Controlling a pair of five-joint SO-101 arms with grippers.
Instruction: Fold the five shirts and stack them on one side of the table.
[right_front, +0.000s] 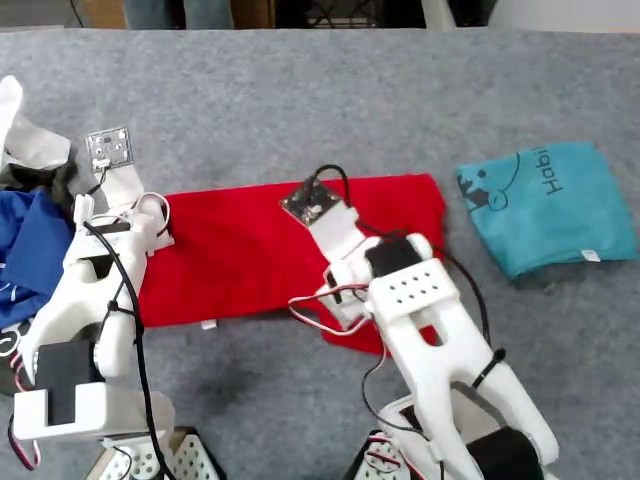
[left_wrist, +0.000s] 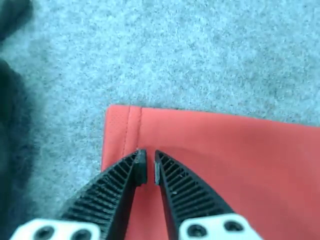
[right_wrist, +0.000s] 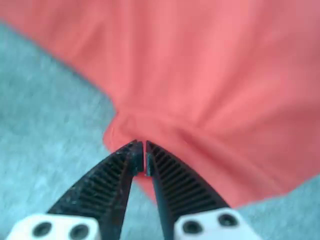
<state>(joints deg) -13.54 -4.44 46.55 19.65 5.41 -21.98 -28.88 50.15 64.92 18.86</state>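
table (right_front: 300, 90): red shirt (right_front: 250, 250) spread at centre, teal shirt (right_front: 545, 205) folded at its 3 o'clock, blue shirt (right_front: 30, 250) heaped at 9. right gripper (right_wrist: 139, 155) pinching a red shirt pucker. left gripper (left_wrist: 146, 167) narrow slit, at shirt corner.

Table (right_front: 300, 100) covered with grey felt-like cloth. Red shirt (right_front: 240, 250) spread flat across middle, lengthwise side to side. Teal shirt (right_front: 550, 205) laid folded at right side, apart from red shirt. Heap of clothes (right_front: 30, 250), blue, white and dark, piled at left edge.
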